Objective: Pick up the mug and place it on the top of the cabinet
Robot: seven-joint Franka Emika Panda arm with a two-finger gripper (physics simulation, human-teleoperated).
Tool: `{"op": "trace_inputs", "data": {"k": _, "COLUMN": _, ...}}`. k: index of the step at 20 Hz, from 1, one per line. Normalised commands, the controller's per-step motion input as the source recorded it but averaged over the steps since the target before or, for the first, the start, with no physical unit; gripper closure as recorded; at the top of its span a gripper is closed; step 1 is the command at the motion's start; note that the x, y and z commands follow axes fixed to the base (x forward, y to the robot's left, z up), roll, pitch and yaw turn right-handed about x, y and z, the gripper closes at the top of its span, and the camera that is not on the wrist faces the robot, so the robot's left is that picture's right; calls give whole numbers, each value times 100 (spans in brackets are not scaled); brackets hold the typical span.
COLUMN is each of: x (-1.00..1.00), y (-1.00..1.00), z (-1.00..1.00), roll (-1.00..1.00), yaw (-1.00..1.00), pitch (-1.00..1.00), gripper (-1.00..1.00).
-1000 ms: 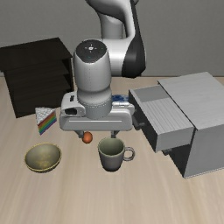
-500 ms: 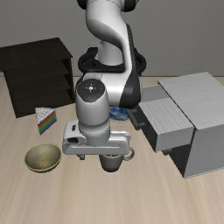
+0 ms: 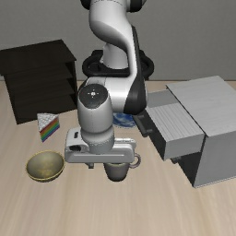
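Grey-green ceramic mug [image 3: 118, 172] standing on the light wooden tabletop [image 3: 184, 207], midway between its side edges, directly under the white robot gripper [image 3: 114, 162], which covers its rim, gripper's opening and hold cannot be told, olive round bowl [image 3: 44, 166] apart at the exterior view's left.

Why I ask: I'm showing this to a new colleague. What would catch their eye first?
The big white arm dominates the middle, with its hand low over the mug and hiding most of it. After that, the grey cabinet on the exterior view's right stands out, then the olive bowl on the exterior view's left.
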Motion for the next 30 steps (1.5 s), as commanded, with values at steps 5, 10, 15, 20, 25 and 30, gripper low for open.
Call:
{"op": "trace_inputs", "data": {"k": 5, "x": 0, "y": 0, "z": 40, "roll": 0, "yaw": 0, "pitch": 0, "gripper": 100}}
{"op": "trace_inputs", "data": {"k": 10, "x": 0, "y": 0, "z": 100, "roll": 0, "yaw": 0, "pitch": 0, "gripper": 100}}
{"op": "trace_inputs", "data": {"k": 15, "x": 0, "y": 0, "z": 100, "roll": 0, "yaw": 0, "pitch": 0, "gripper": 100}}
{"op": "trace_inputs", "data": {"k": 20, "x": 0, "y": 0, "z": 100, "roll": 0, "yaw": 0, "pitch": 0, "gripper": 100}}
{"op": "trace_inputs", "data": {"k": 25, "x": 0, "y": 0, "z": 100, "roll": 0, "yaw": 0, "pitch": 0, "gripper": 100}}
{"op": "trace_inputs", "data": {"k": 30, "x": 0, "y": 0, "z": 100, "roll": 0, "yaw": 0, "pitch": 0, "gripper": 100}}
